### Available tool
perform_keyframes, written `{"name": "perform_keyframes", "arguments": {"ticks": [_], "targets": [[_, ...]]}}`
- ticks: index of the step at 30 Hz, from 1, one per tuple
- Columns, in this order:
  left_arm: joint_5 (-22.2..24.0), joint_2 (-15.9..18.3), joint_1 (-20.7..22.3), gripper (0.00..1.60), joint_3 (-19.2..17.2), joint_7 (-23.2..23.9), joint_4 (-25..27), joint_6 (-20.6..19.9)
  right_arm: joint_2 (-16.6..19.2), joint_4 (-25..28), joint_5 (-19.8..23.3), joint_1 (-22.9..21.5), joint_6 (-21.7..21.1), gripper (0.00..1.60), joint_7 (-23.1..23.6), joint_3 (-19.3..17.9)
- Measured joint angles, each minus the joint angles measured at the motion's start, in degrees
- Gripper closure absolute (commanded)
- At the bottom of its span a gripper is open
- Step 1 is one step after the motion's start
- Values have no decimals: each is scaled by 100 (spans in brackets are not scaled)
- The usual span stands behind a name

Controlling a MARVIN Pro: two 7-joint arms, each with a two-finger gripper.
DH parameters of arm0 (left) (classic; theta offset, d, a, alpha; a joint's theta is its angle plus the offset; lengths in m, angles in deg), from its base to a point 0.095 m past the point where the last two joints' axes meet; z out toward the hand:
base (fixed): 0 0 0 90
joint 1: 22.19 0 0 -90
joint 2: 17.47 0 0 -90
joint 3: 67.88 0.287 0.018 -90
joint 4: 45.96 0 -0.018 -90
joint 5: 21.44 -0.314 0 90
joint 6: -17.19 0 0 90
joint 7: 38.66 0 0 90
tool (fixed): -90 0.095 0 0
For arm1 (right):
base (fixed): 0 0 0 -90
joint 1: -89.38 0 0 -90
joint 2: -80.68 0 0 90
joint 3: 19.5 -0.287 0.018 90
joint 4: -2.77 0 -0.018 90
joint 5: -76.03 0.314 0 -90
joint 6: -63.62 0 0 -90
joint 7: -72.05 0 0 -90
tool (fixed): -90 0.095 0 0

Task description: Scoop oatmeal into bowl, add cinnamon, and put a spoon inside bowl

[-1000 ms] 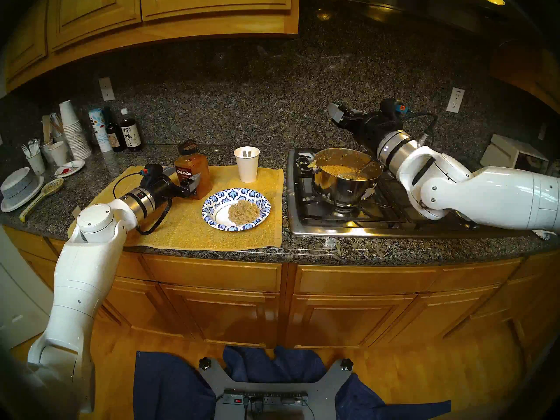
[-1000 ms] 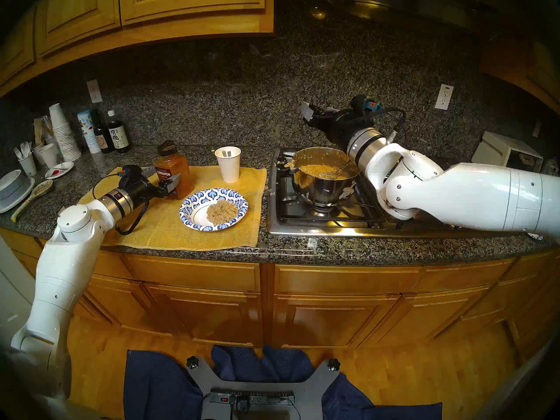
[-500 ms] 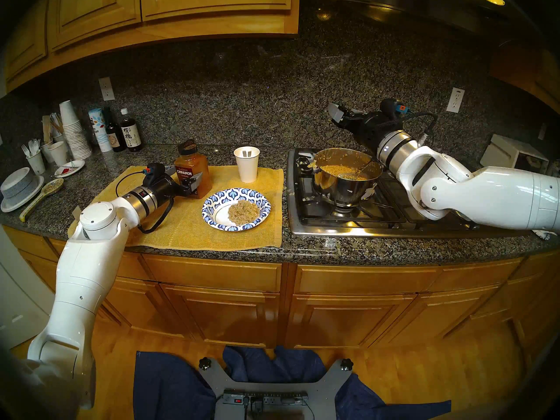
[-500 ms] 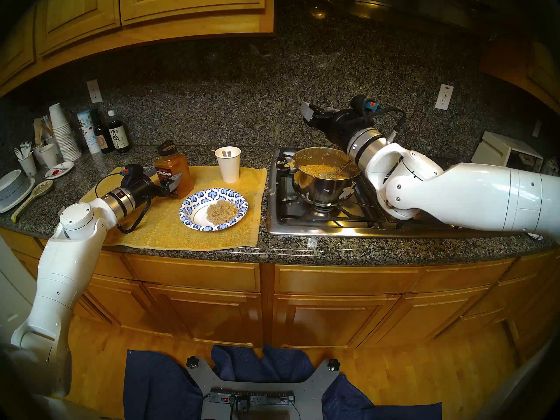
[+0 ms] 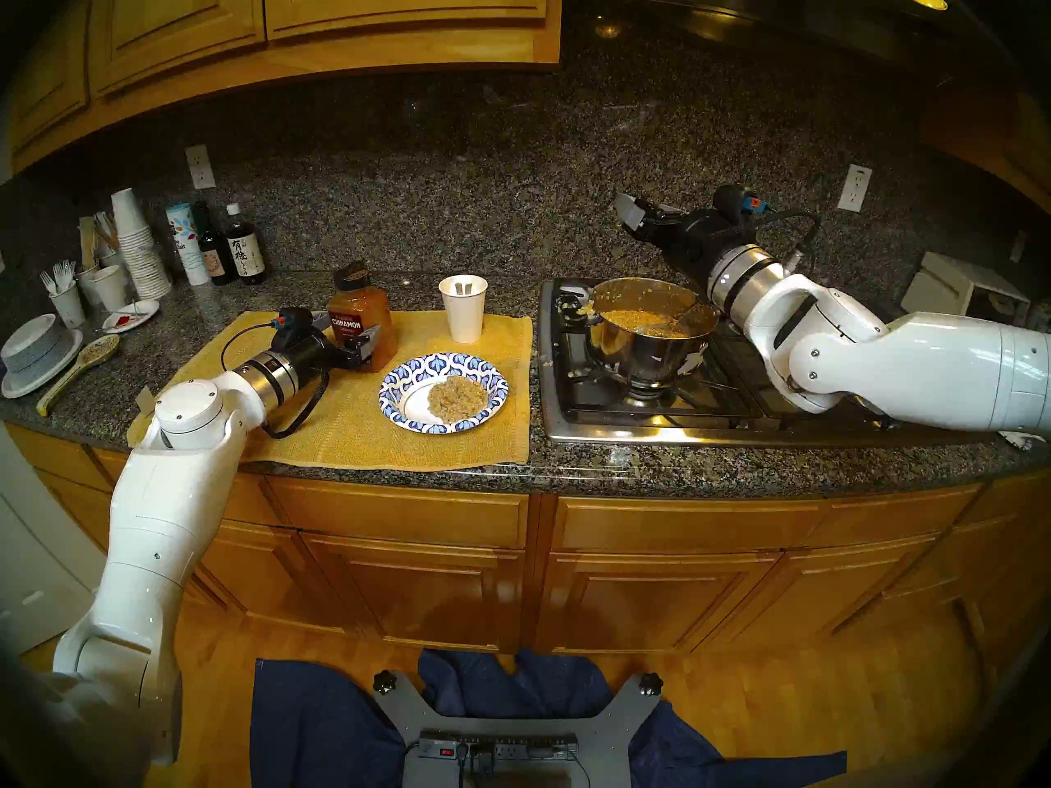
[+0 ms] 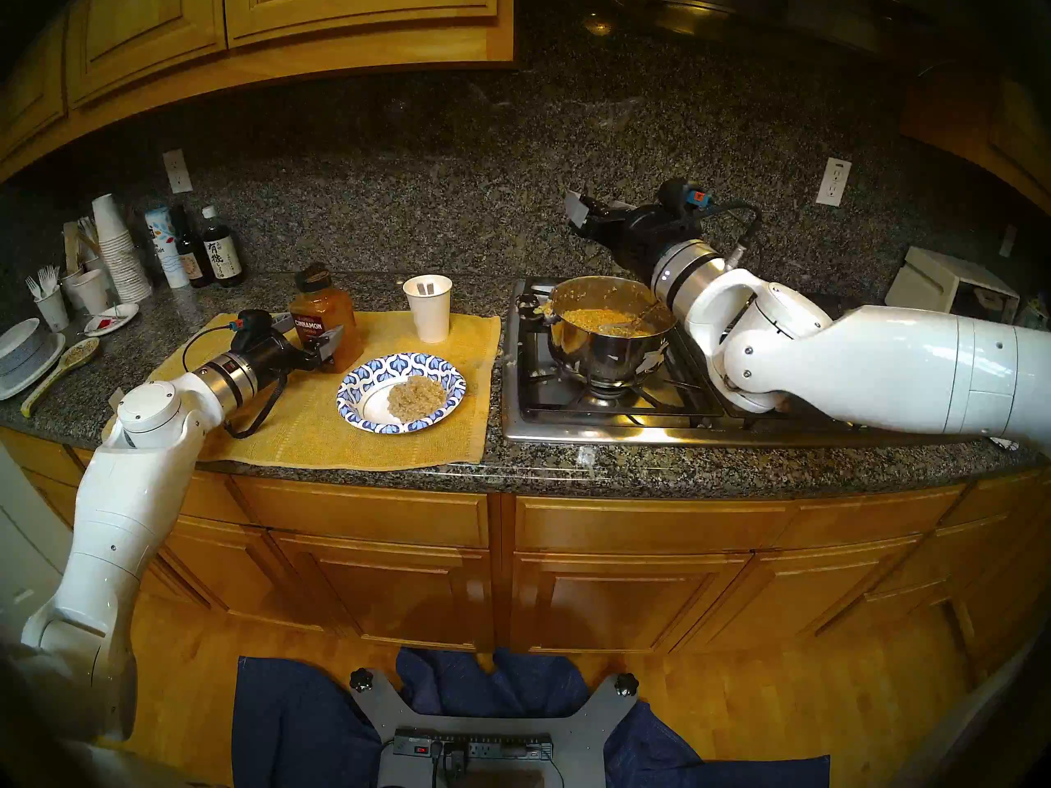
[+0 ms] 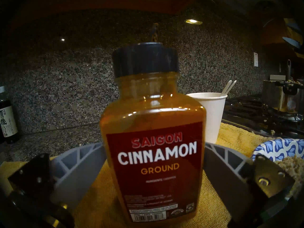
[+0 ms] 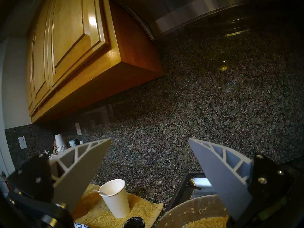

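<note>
standing on each side of the cinnamon (image 7: 152, 137), the left end effector (image 5: 347, 337) is apart, no clamp yet. right of it, the bowl (image 5: 398, 384) has oatmeal (image 5: 458, 397); cinnamon and spoon (image 8: 102, 192) in the cup (image 5: 464, 309) remain. far right end effector (image 8: 150, 171) is apart, empty, above the pot (image 5: 642, 349); desk (image 5: 682, 474) edge near.

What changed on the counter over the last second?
Very little. The left elbow swung slightly rightward in the head view. The left pincer stayed open on either side of the cinnamon, with nothing gripped or let go. The right pincer kept still, open above the pot. The bowl, oatmeal and cup are unchanged.
</note>
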Motion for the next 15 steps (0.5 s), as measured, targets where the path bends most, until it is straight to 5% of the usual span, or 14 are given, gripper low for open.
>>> {"name": "perform_keyframes", "arguments": {"ticks": [4, 15], "targets": [[5, -3, 0, 110, 0, 3, -3, 14, 0, 0, 0, 0, 0, 0, 0, 0], [6, 42, -179, 129, -62, 155, 267, 77, 0, -1, 0, 0, 0, 0, 3, 2]]}}
